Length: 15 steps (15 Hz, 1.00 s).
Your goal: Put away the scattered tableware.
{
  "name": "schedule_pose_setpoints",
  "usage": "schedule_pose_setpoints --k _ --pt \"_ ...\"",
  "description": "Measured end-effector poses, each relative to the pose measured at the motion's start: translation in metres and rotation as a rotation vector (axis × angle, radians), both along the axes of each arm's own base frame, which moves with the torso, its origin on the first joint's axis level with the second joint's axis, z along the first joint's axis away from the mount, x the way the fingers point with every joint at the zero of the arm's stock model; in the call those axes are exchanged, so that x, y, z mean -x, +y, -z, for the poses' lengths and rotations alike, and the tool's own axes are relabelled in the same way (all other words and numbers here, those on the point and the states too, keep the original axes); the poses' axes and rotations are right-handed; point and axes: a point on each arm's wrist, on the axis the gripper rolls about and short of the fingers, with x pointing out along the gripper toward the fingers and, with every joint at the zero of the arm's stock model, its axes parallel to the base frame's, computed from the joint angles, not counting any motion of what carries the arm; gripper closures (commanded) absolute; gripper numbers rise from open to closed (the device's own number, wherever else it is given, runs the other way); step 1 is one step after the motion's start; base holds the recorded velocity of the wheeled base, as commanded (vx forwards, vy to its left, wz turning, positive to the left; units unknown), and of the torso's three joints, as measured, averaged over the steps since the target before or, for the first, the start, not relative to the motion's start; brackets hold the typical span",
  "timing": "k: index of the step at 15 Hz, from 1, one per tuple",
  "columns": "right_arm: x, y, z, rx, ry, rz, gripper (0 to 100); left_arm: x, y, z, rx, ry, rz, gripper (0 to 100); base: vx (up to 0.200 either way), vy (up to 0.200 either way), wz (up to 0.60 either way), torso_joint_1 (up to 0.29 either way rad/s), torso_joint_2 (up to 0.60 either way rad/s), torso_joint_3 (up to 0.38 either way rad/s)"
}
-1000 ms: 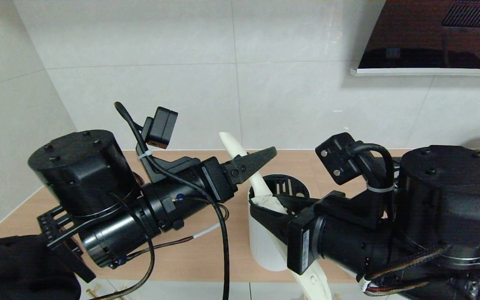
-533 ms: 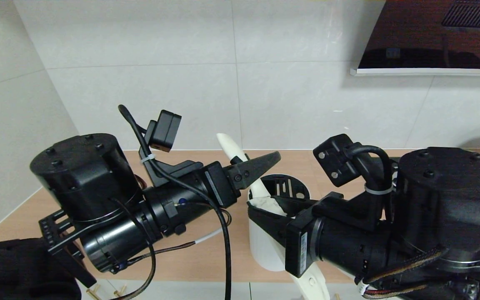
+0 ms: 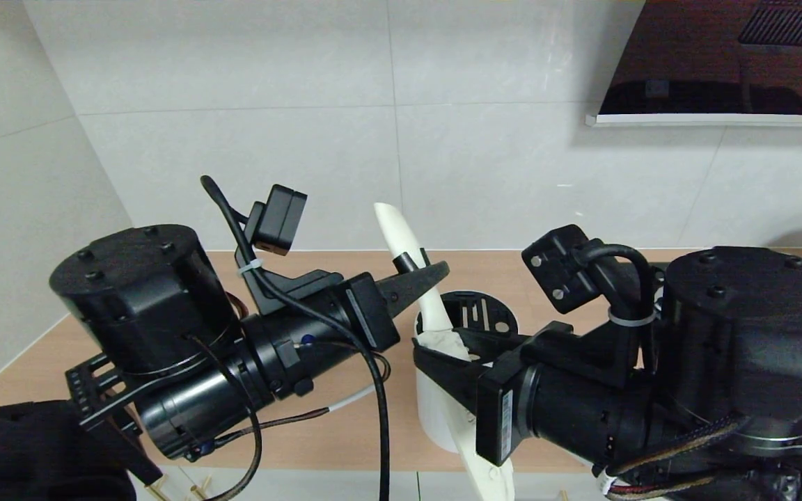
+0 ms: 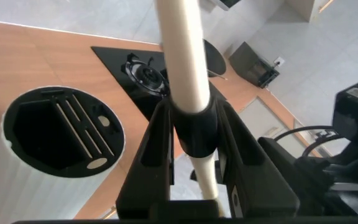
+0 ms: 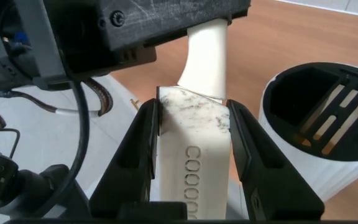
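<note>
White utensil: likely rigid, light, smooth, slip-prone. Left gripper clamped on handle; right gripper clamped on broad end. Firmest hold probably mid-handle. Beside holder.

Utensil lower end cut off at btm edge — holder partly behind right gripper.
</note>
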Motion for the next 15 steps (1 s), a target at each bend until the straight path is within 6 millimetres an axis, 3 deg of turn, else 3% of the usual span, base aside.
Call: schedule_pose_setpoints --k 1,2,10,13,15 --pt "0.000 0.000 0.000 0.000 -0.001 0.001 100 0.000 0.000 0.000 0.001 0.000 0.001 100 0.000 0.000 0.00 0.000 0.00 0.000" --pt "0.000 0.000 0.000 -0.001 -0.001 0.006 0 0.000 0.000 0.000 0.002 -0.001 -0.001 100 0.000 0.000 0.00 0.000 0.00 0.000" --pt "-0.001 -0.006 -0.006 -0.021 -0.020 0.036 0 -0.002 0.002 -0.017 0.026 -0.021 -0.098 100 0.000 0.000 0.00 0.000 0.00 0.000" --pt "-0.013 -0.024 -0.017 -0.053 -0.045 0.111 0 -0.011 0.003 -0.036 -0.037 0.013 -0.250 100 0.000 0.000 0.00 0.000 0.00 0.000" --pt "-0.025 -0.046 -0.029 -0.085 -0.071 0.189 0 -0.015 0.008 -0.059 -0.073 -0.008 -0.317 100 0.000 0.000 0.00 0.000 0.00 0.000"
